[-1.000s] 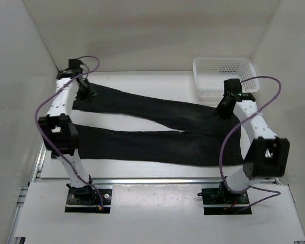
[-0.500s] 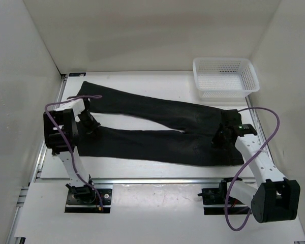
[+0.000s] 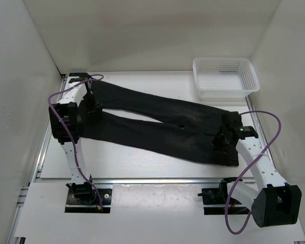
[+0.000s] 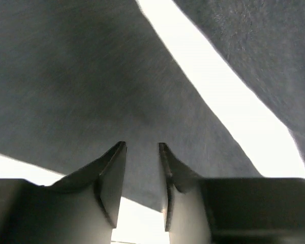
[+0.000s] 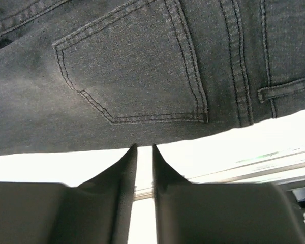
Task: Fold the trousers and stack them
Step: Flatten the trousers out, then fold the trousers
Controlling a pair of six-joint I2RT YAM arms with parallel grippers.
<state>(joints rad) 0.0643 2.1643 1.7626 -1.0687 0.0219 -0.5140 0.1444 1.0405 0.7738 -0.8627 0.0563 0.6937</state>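
Though plain overhead, stitched pocket [image 5: 137, 66] on trousers [image 5: 40, 117]

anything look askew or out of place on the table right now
The trousers lie slanted across the table, waist at the right, not square to its edges. The legs splay slightly at the left, a sliver of table between them. Nothing looks damaged; the basket sits upright at the far right.

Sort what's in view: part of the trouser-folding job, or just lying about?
Job: trousers; left end effector; right end effector.
Lying about: white basket, apart from the trousers, at the table's far right corner.
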